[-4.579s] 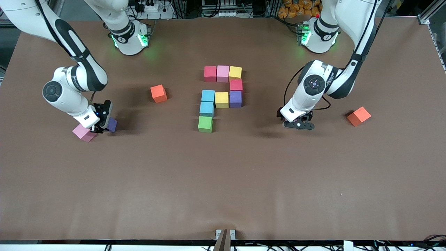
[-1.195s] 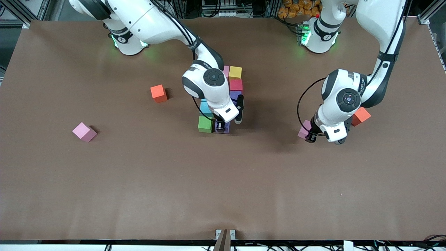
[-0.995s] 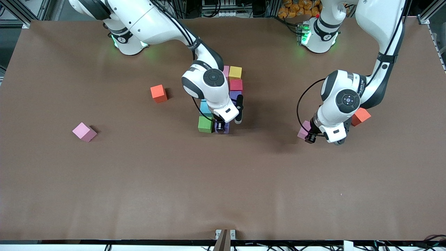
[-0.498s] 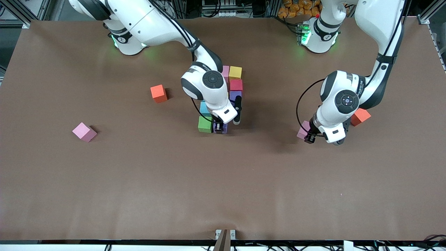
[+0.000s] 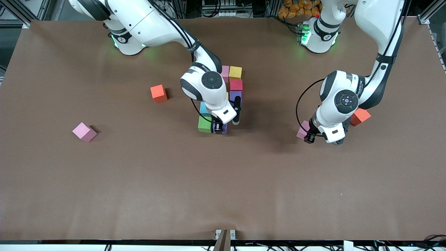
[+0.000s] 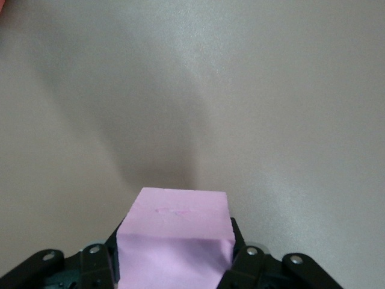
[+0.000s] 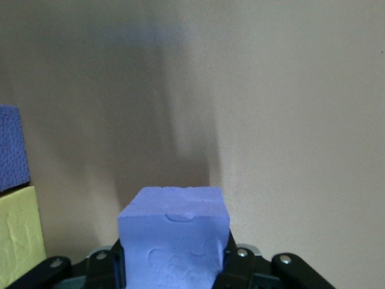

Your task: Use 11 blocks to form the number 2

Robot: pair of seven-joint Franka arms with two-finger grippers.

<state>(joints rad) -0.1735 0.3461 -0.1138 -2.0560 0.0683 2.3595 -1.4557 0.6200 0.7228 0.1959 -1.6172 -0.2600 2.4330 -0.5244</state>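
My right gripper [image 5: 219, 128] is shut on a purple block [image 5: 224, 130], holding it low beside the green block [image 5: 205, 124]; the right wrist view shows this purple block [image 7: 174, 235] between the jaws. Farther from the camera lie a light blue block [image 5: 203, 109], a purple [image 5: 236, 95], a red [image 5: 236, 84], a yellow [image 5: 235, 72] and a pink block [image 5: 225, 73]; the arm hides the others. My left gripper [image 5: 307, 137] is shut on a pink block [image 5: 301, 131], also seen in the left wrist view [image 6: 174, 241]. Another pink block [image 5: 83, 131] lies alone toward the right arm's end.
One orange cube [image 5: 159, 93] lies between the block group and the right arm's end. A second orange cube [image 5: 360, 116] lies close beside the left arm's wrist. In the right wrist view a purple block [image 7: 12, 147] and a yellow block [image 7: 21, 232] show at the edge.
The right arm has carried the purple block from its end of the table to beside the green block, edging closer in the last second. The left gripper has taken hold of a pink block.
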